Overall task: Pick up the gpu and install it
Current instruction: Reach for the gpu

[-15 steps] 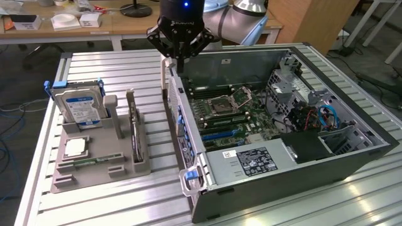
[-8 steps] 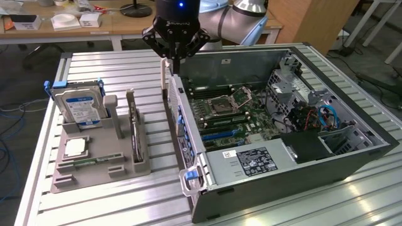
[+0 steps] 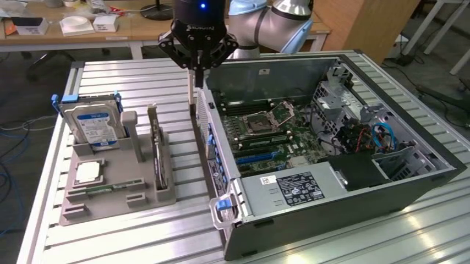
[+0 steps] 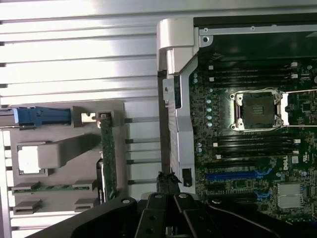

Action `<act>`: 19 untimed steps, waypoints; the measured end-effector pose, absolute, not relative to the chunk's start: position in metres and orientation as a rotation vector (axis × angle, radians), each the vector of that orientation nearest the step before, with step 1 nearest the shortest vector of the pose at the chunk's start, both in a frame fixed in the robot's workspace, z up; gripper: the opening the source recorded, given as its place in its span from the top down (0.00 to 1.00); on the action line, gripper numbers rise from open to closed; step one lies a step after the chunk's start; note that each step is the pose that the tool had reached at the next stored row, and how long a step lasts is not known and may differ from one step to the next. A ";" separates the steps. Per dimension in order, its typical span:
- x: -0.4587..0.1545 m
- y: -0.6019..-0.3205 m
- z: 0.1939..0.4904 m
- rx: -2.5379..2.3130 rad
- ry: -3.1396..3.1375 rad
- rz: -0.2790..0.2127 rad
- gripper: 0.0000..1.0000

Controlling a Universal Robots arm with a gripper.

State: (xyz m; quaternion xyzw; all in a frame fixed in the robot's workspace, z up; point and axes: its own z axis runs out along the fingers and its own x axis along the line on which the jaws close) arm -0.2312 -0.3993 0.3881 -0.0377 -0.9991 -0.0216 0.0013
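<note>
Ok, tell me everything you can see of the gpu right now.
The gpu is a thin green circuit card. It stands upright on its long edge in a slot of the grey holder tray, on the tray's side nearest the computer case. In the wrist view it shows edge on, as a narrow green strip. One face looks dark. Only the tray touches it; the shut gripper hangs above the gap between tray and case, apart from it.

Silver-grey joints with pale blue caps make up the arm [image 3: 276,25] behind the black tool [image 3: 197,65], which carries white lettering and a glowing blue light.
</note>
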 end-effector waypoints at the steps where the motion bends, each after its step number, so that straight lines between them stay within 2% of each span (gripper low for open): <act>1: -0.233 -0.399 0.388 -0.118 -3.135 -0.068 0.90; 19: -0.257 -0.400 0.386 -0.118 -3.123 -0.067 0.90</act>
